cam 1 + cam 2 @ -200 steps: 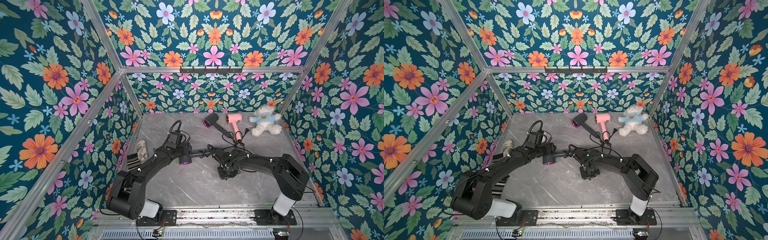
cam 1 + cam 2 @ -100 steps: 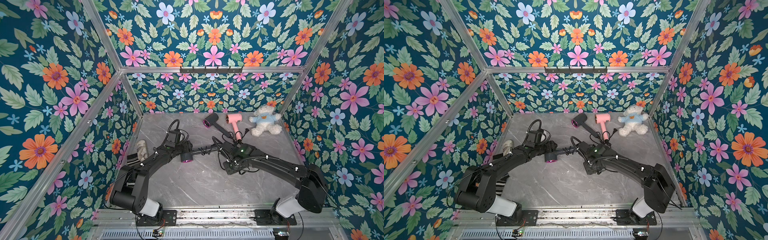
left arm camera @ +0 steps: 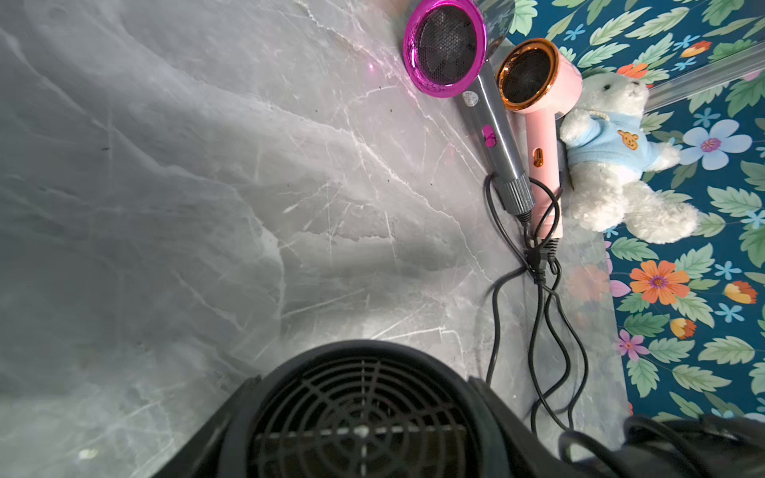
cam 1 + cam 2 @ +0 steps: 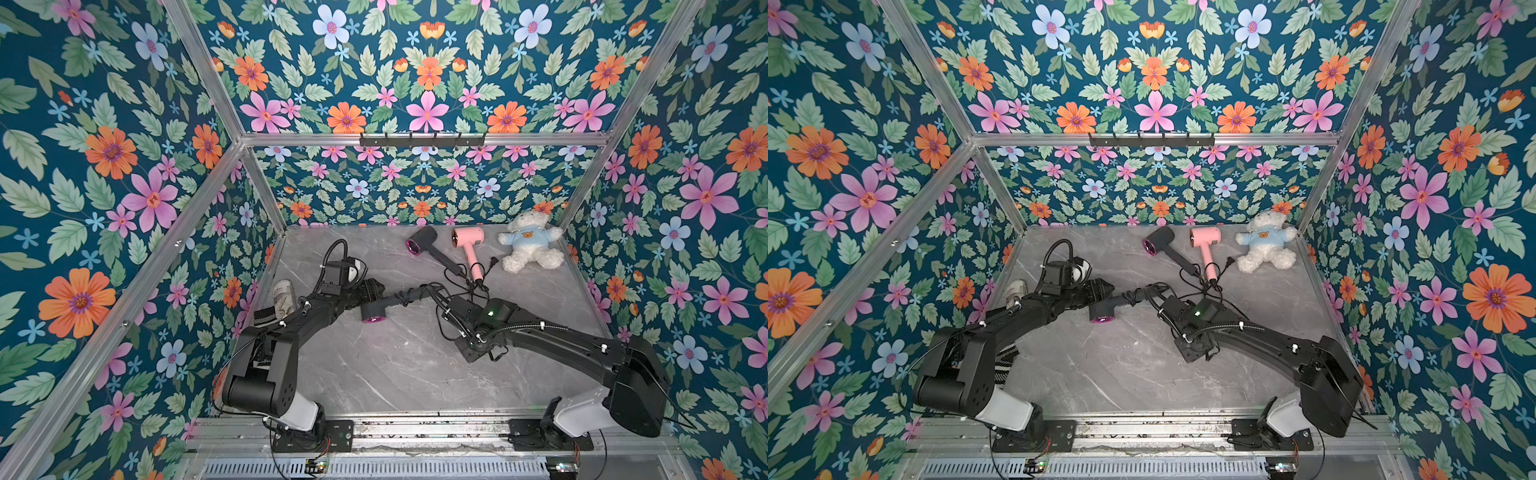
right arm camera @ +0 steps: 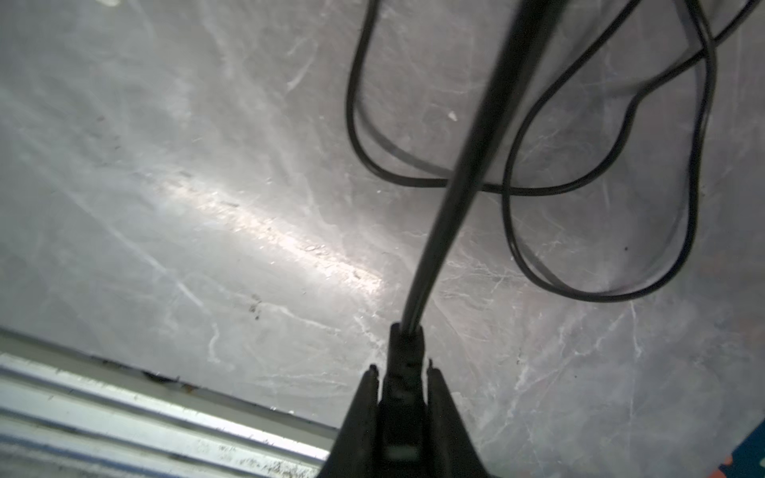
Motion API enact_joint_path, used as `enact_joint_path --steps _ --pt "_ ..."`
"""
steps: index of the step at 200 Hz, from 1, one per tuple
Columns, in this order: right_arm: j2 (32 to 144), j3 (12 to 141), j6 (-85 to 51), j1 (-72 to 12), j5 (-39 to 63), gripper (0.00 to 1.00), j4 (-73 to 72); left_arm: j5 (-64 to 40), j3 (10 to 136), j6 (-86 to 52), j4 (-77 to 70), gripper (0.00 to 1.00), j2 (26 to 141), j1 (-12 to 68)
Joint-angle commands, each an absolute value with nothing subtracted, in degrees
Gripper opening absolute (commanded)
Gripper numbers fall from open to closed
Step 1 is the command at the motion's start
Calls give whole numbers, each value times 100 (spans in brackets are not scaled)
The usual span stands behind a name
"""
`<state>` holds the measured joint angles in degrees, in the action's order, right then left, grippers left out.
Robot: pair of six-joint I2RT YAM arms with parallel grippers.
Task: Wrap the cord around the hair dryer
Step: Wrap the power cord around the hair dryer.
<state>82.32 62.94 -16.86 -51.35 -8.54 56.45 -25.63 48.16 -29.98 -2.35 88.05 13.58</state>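
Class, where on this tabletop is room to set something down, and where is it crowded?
Bare: front centre of the table, between left arm, right arm and rail. Crowded: back right, with grey dryer, pink dryer, loose cords, teddy bear.

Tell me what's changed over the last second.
The right arm stretched out, its elbow dropping low to its right, and the right hand, shut on the cord, lifted it a little. The left hand still grips the dark dryer in place; the pink dryer and teddy bear haven't moved.
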Motion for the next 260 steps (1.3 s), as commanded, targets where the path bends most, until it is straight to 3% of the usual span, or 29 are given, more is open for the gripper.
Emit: enact_joint_path --steps 1,58,130,178,223,260 --pt "8022 6299 -1256 -5293 -503 0 5487 -1851 4975 -3340 -228 0 8925 1319" --pt "8743 6987 -574 -6222 709 0 6013 -991 5531 -3513 -141 0 9529 1317" --pt "8898 7919 -82 -6467 1352 0 6468 167 5926 -3394 153 0 9867 1315" --pt "9878 9775 677 -6663 1443 0 6866 2188 6342 -3023 555 0 10055 1834" --pt "9950 10869 1069 -6560 1274 0 6719 2584 6108 -2940 325 0 10169 1903" --pt "9875 10920 1133 -5949 1281 0 6090 1990 6013 -2219 52 0 10119 2085"
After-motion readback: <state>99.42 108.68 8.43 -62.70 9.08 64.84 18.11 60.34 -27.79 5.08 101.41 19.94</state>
